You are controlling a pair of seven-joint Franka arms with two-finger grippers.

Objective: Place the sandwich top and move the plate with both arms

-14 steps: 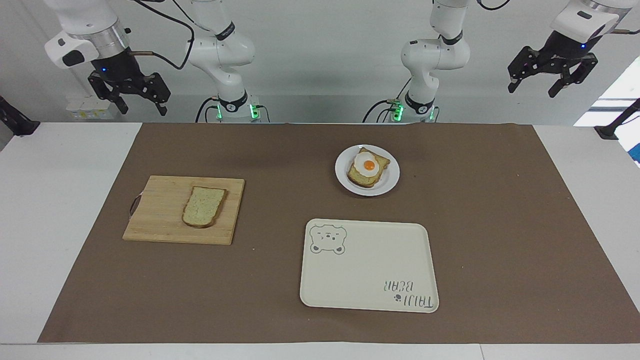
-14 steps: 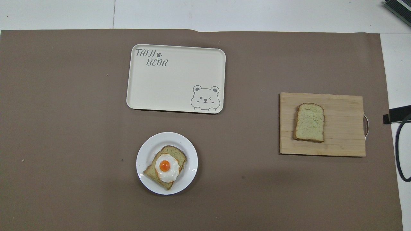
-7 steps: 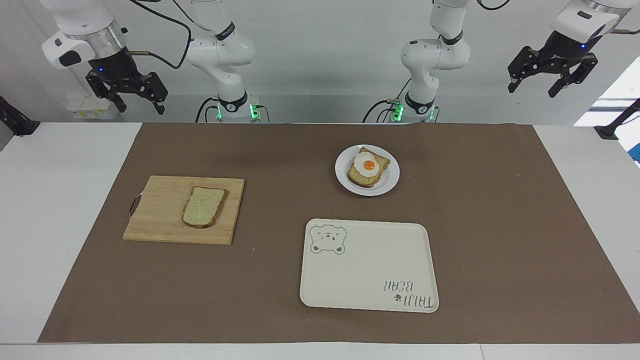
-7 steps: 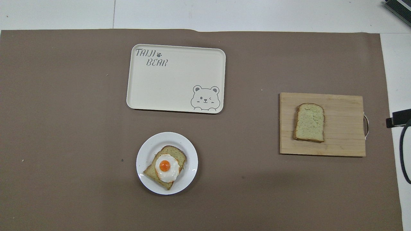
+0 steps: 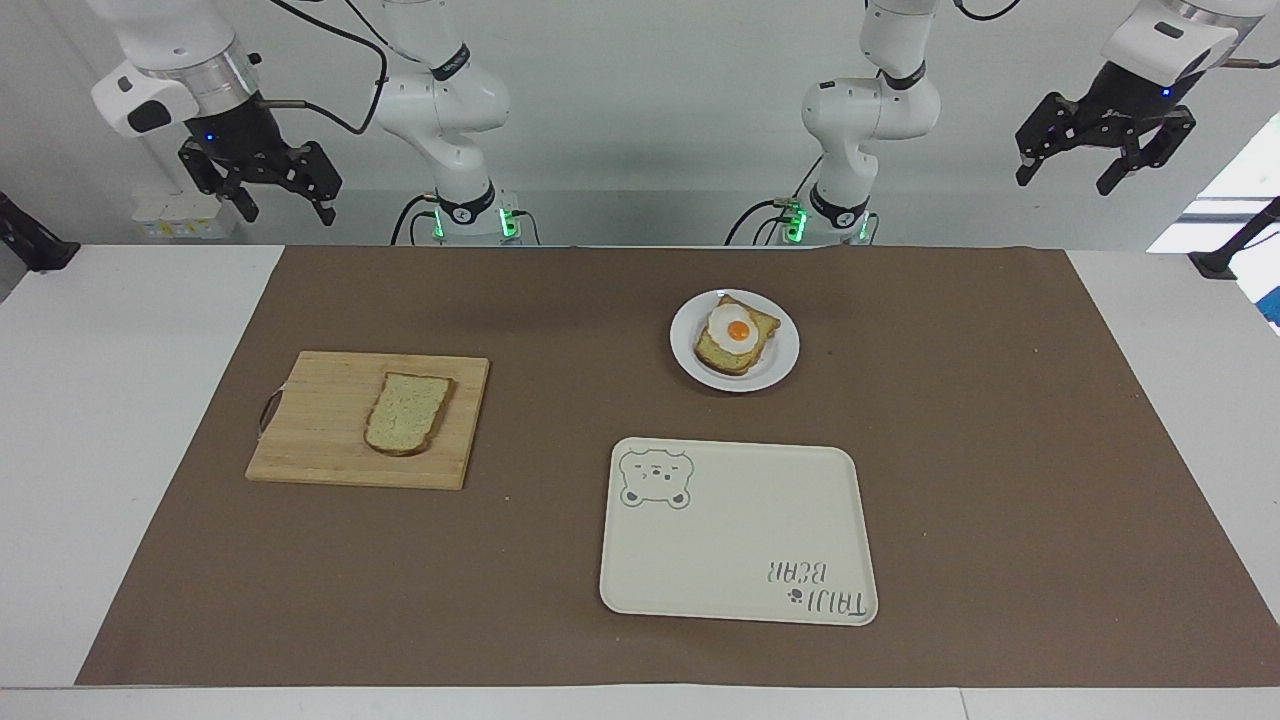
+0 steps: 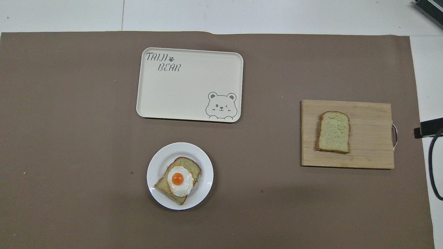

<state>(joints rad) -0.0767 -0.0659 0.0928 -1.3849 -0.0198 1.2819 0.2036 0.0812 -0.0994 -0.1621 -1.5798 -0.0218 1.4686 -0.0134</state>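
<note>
One tray (image 5: 738, 540) reads "TAIJI BEAR", farther out than plate (image 5: 778, 358).

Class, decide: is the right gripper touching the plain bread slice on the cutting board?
Apart. The facing view shows the right gripper raised high, with bare table between it and the bread slice lying flat on the cutting board.

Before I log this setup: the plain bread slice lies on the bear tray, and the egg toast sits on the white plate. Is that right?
Not quite. The plain bread slice lies on the wooden cutting board, not on the bear tray, which holds nothing. The overhead view shows this plainly. The egg toast does sit on the white plate.
</note>
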